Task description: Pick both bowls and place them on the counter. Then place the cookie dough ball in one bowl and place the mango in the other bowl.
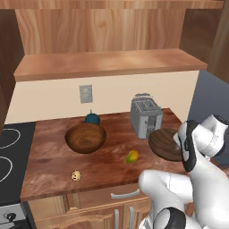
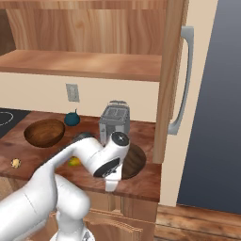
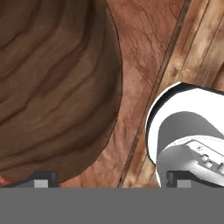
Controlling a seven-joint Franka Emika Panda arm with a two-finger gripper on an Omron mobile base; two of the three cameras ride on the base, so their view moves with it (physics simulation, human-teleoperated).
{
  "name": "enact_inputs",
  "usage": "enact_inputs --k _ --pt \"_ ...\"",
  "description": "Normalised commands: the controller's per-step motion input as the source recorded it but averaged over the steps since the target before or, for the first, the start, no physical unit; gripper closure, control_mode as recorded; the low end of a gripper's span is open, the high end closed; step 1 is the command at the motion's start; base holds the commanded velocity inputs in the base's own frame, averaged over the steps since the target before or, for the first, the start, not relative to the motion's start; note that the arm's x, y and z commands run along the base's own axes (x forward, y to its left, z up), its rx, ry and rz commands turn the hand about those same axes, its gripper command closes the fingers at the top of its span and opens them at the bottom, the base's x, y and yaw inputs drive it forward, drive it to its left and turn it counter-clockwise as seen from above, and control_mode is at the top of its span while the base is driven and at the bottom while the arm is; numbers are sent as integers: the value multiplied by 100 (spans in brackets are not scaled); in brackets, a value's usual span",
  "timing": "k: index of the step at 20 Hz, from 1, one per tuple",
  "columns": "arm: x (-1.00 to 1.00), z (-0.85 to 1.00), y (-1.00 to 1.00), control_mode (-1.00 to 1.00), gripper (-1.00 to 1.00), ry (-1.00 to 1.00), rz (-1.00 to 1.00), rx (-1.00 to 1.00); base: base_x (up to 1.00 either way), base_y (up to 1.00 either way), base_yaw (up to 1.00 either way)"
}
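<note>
The wider, darker bowl (image 1: pixel 164 144) (image 2: pixel 133 160) (image 3: pixel 52 87) sits on the counter (image 1: pixel 49 152) (image 2: pixel 146 181) near its right front corner. My gripper (image 3: pixel 111 180) hovers just over that bowl's rim, open, with nothing between its fingers. The deeper reddish-brown bowl (image 1: pixel 85 137) (image 2: pixel 44 132) stands upright at the counter's middle left. The mango (image 1: pixel 132 156) (image 2: pixel 74 162) lies on the counter between the two bowls, partly behind my arm in the right base view. Near the front left edge rests the cookie dough ball (image 1: pixel 76 175) (image 2: pixel 16 163).
A silver toaster (image 1: pixel 146 117) (image 2: pixel 115 121) stands right behind the dark bowl. A dark teal round thing (image 1: pixel 92 118) (image 2: pixel 71 118) sits behind the deep bowl. A stove top (image 1: pixel 11 147) borders the counter's left, a paler shelf (image 1: pixel 107 62) hangs above, and a tall cabinet side (image 2: pixel 164 94) rises at right.
</note>
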Motion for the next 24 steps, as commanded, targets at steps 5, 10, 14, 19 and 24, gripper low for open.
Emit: enact_inputs --k 5,10,14,19,24 --pt "-12 25 78 -100 -100 -11 16 -23 0 0 0" --pt "-3 17 79 -100 -100 -23 16 -18 0 0 0" --pt "11 13 68 -100 -100 -30 13 -9 0 0 0" --pt "17 20 50 -100 -100 -15 12 -1 0 0 0" --pt "-5 -17 48 -100 -100 -3 11 -7 0 0 0"
